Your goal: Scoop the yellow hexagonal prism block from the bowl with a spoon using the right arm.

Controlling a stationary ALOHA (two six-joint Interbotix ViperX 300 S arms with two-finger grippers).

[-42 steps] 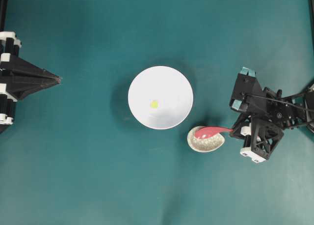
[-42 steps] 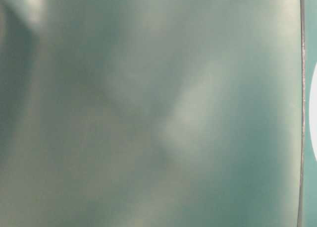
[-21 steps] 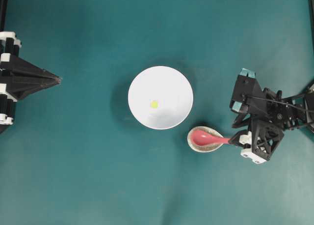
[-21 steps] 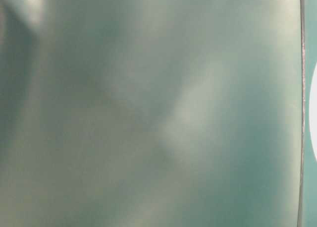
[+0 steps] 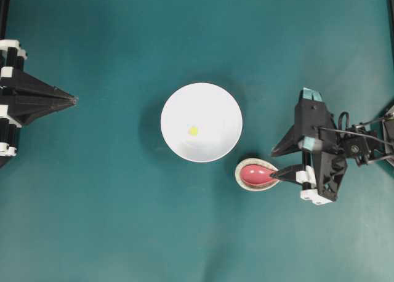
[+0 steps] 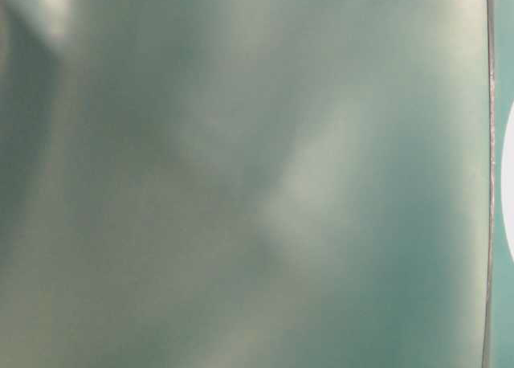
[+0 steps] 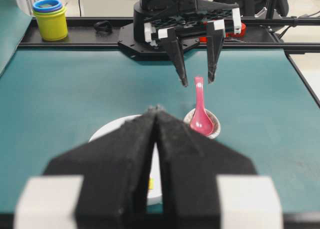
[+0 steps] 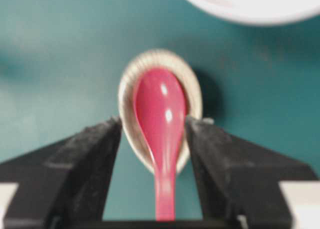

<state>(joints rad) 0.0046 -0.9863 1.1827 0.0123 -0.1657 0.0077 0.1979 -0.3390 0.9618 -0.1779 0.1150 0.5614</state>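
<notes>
A red spoon (image 8: 160,121) rests in a small speckled dish (image 8: 131,81); the right hand (image 8: 152,134) straddles its handle, spread wide (apparently not gripping), having just let go of it.

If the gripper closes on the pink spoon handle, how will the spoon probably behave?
The spoon looks glossy, so it may slip between the pads. It seems rigid, unlikely to bend. Its scoop rests in the speckled dish, so lifting may nudge that dish.

Right fingers (image 8: 95,164) apart, left together.
</notes>
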